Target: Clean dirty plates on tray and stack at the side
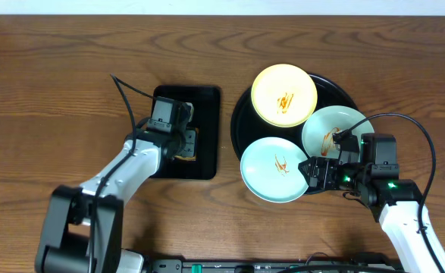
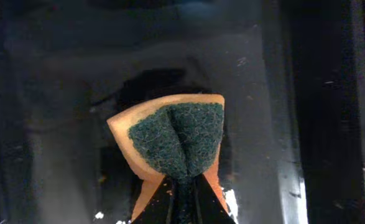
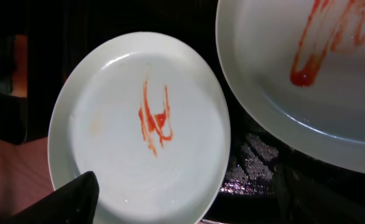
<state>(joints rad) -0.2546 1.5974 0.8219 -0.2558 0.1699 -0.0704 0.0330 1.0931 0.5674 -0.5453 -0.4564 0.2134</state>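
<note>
Three plates lie on the round black tray point(image 1: 239, 114): a pale yellow plate point(image 1: 284, 93) at the back, a mint-green plate point(image 1: 332, 129) on the right, and a mint-green plate point(image 1: 275, 168) hanging over the tray's front-left rim. All carry orange-red sauce smears. My right gripper point(image 1: 313, 173) is open at the front plate's right edge; in the right wrist view its fingers point(image 3: 176, 202) straddle that plate point(image 3: 107, 155), with the other mint plate point(image 3: 331, 106) beyond. My left gripper point(image 1: 184, 142) is shut on a folded orange sponge with a green scouring face point(image 2: 176, 134).
The left gripper and sponge sit over a small rectangular black tray point(image 1: 207, 106), left of the round tray. The tray floor point(image 2: 58, 124) shows under the sponge. Brown wooden table point(image 1: 55, 91) lies all around. A black cable loops by each arm.
</note>
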